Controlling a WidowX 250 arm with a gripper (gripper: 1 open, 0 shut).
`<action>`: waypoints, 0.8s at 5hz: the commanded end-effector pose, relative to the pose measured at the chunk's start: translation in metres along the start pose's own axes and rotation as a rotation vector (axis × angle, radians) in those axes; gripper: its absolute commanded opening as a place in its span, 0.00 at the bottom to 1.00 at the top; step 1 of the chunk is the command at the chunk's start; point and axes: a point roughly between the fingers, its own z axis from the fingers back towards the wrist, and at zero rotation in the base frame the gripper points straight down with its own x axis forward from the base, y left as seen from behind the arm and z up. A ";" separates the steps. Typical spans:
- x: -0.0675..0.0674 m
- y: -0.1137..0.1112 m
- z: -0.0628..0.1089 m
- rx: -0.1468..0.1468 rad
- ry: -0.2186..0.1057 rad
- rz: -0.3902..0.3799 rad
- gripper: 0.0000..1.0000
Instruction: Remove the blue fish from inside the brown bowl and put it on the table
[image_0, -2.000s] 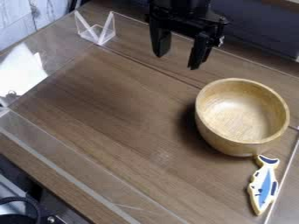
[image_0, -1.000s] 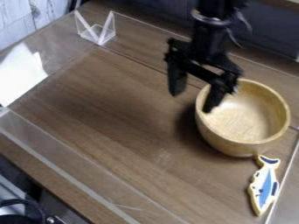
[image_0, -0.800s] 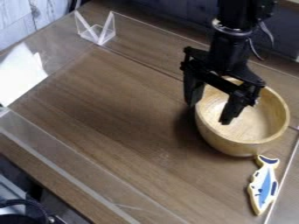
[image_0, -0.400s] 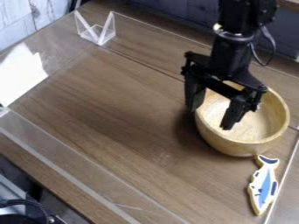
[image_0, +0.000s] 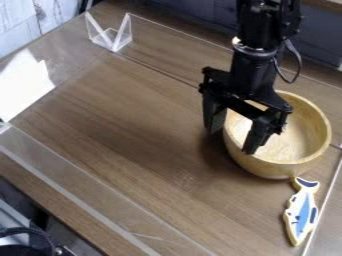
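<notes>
The brown bowl (image_0: 297, 152) sits at the right of the table (image_0: 120, 130), and what shows of its inside holds nothing. Outside it, the blue fish (image_0: 301, 209) lies flat on the table near the front right corner, just past the bowl's near rim. My gripper (image_0: 239, 137) hangs over the bowl's left rim with its dark fingers (image_0: 211, 115) spread open and empty; one finger stands outside the left wall, the other reaches into the bowl. The arm covers part of the bowl's left side.
A clear folded stand (image_0: 108, 31) is at the back left. A white sheet (image_0: 24, 82) lies at the left edge. The glossy cover's edge (image_0: 80, 205) runs along the front left. A black cable (image_0: 16, 240) shows below the table's front corner.
The open gripper came from the back of the table down and forward to the bowl, then shifted slightly left over its left rim. Bowl and fish have not moved.
</notes>
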 end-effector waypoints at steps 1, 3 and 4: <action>0.001 -0.003 0.012 -0.005 -0.048 -0.013 1.00; -0.007 -0.017 0.007 -0.026 -0.047 0.121 1.00; 0.000 -0.016 0.003 -0.032 -0.044 0.152 1.00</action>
